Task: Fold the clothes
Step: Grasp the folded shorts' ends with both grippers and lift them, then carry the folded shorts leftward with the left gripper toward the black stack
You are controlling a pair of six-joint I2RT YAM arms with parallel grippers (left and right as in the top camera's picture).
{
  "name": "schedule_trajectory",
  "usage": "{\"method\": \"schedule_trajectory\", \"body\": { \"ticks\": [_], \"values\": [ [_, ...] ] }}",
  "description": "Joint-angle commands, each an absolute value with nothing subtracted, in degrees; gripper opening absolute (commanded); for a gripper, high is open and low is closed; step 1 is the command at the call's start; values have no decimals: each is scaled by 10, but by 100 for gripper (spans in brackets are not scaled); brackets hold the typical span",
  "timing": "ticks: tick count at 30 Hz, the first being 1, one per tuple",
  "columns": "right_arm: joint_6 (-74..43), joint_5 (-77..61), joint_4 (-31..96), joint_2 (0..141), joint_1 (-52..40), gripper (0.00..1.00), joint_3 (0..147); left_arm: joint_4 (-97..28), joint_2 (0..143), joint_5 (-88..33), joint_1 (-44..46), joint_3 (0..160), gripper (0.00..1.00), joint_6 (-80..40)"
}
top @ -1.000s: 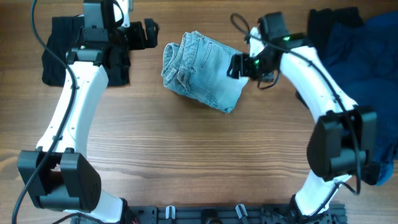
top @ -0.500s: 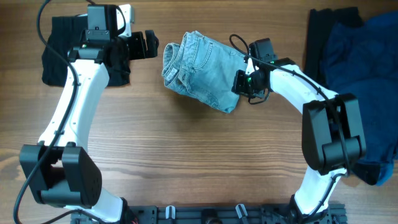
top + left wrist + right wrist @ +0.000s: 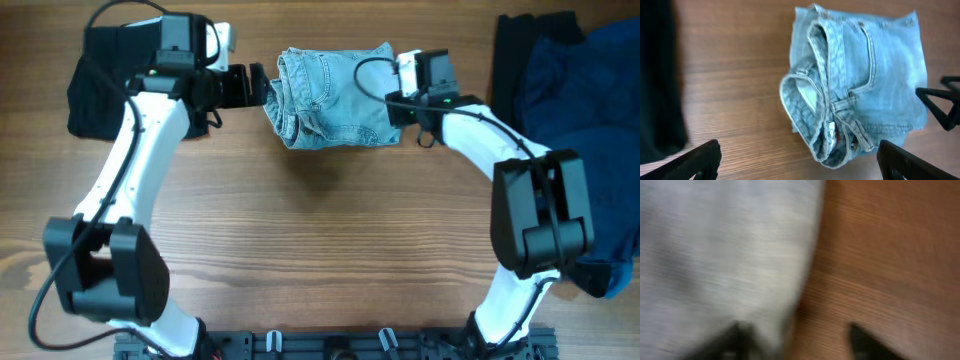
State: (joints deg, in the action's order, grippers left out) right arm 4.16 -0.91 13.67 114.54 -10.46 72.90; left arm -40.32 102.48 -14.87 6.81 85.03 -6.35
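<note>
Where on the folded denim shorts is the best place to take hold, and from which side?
Probably the bunched waistband of the denim shorts, from the left arm's side: that thick layered edge faces the open left end effector.

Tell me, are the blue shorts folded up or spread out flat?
Folded. The denim shorts sit in a small bundle, with the waistband doubled over itself and layers stacked.

Black garment [image 3: 92, 95] far left, navy cloth [image 3: 590, 110] far right, wooden table [image 3: 320, 250]
</note>
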Motion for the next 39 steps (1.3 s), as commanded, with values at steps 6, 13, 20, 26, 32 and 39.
{"method": "schedule_trajectory", "body": {
  "ticks": [6, 13, 20, 26, 32, 39],
  "values": [
    [-19, -136, 281, 1013, -68, 100, 788, -308, 1144, -235, 69, 851, 100, -69],
    [-19, -136, 331, 945, -68, 100, 788, -237, 1243, -302, 69, 851, 100, -69],
    [-32, -140, 351, 945, -68, 100, 788, -182, 1285, -366, 95, 851, 100, -69],
    [-32, -140, 371, 945, -68, 100, 788, -170, 1301, -413, 133, 851, 63, -82],
    [-32, -147, 379, 945, -68, 99, 788, -120, 1301, -427, 122, 851, 4, -152],
    [-47, -147, 374, 945, -68, 100, 788, -98, 1255, -478, 70, 852, 4, -239]
  ]
}}
